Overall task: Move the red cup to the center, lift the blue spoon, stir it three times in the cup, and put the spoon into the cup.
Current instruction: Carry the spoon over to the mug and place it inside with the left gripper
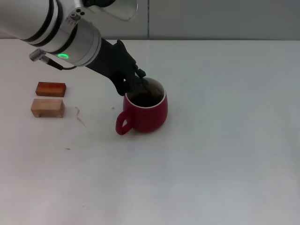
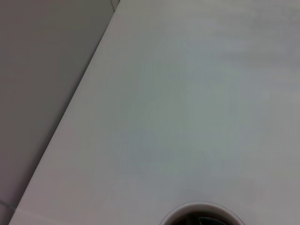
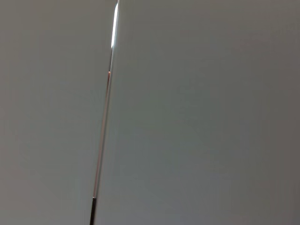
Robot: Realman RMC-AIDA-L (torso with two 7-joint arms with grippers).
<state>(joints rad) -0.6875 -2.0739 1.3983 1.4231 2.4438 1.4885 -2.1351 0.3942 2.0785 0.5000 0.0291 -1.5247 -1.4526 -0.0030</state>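
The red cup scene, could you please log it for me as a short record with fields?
red cup: upright on the white table, loop handle toward the camera and the robot's left
left claw: at the cup's far rim, reaching into its mouth
blue spoon: not visible; cup interior is dark
wooden blocks: reddish block behind pale block, on the robot's left, apart from the cup
right arm: not in the head view
left wrist view: cup rim at the picture's edge

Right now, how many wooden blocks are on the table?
2. Both lie near the table's left edge, well left of the red cup: the reddish-brown block farther back, the pale block just in front of it.
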